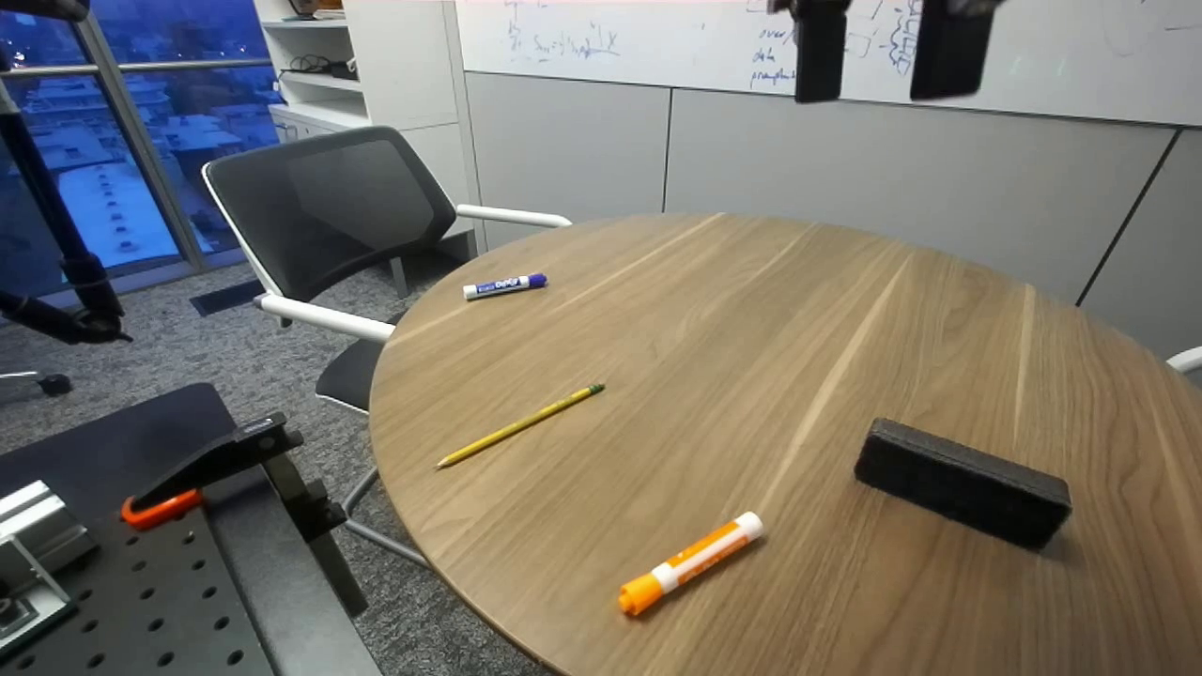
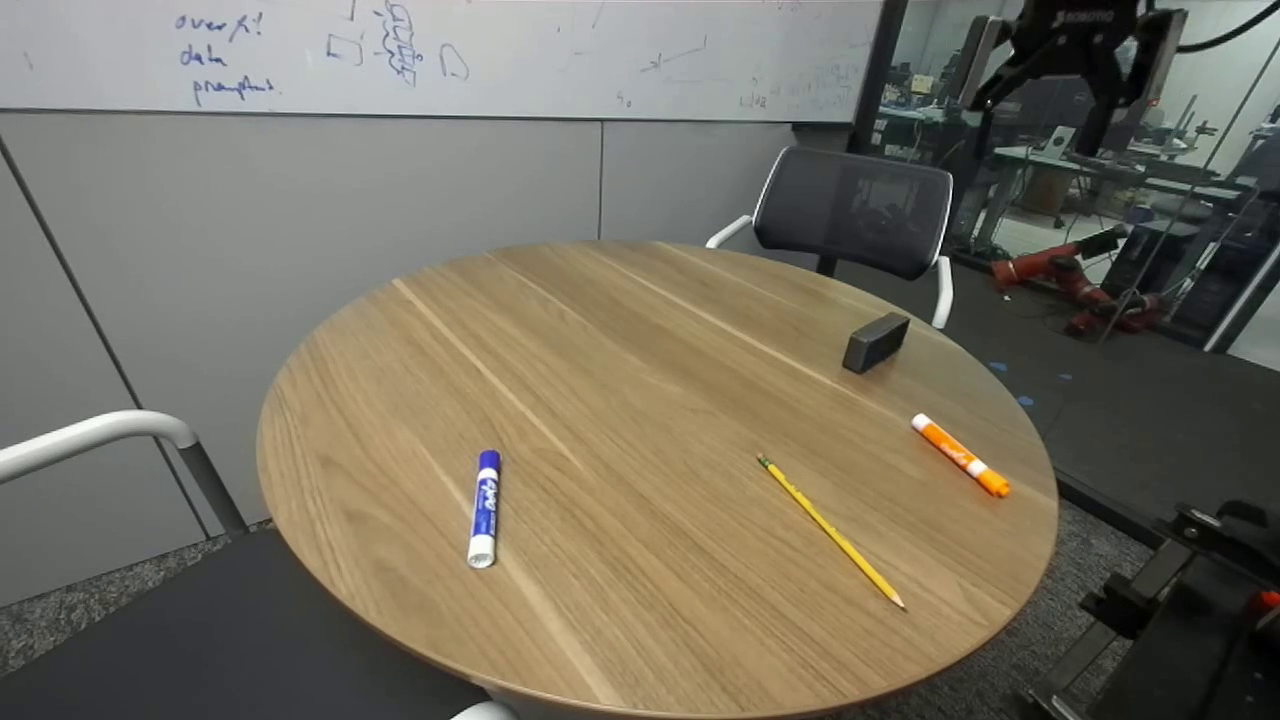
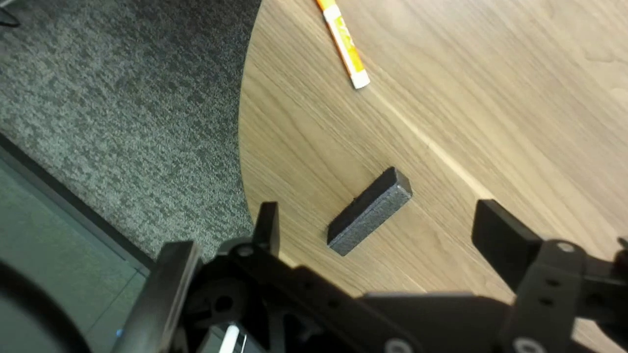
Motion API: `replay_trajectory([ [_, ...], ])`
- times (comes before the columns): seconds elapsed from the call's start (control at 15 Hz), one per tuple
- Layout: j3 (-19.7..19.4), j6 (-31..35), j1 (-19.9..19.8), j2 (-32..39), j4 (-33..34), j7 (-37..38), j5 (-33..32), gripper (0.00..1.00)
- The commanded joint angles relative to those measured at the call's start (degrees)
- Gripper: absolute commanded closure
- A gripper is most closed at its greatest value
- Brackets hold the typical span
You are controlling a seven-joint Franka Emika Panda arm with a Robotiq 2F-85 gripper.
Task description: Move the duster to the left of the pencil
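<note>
My pincer (image 2: 1038, 143) wide, upper right in an exterior view, round wood-grain surface (image 2: 600, 370) mid-frame, eraser (image 2: 876, 343) and pencil (image 2: 831, 533) right of centre, whiteboard (image 2: 540, 60) upper left, mesh-backed chair (image 2: 850, 212) upper right

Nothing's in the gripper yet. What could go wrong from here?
The open gripper sits out of line with the duster, slanted in the wrist view; closing might twist it. The table edge is near; a bump might push it off. A low carry toward the pencil might clip the orange marker.
</note>
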Motion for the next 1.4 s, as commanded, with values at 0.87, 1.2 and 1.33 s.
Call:
replay_trajectory([
  [0.87,-9.7,2.0,0.7,43.4,40.4,11.9,14.2,0.0],
  [1.2,-10.2,-0.4,0.9,51.1,50.3,16.5,13.9,0.0],
  [1.33,-10.0,-2.6,0.5,53.4,53.3,17.7,13.9,0.0],
])
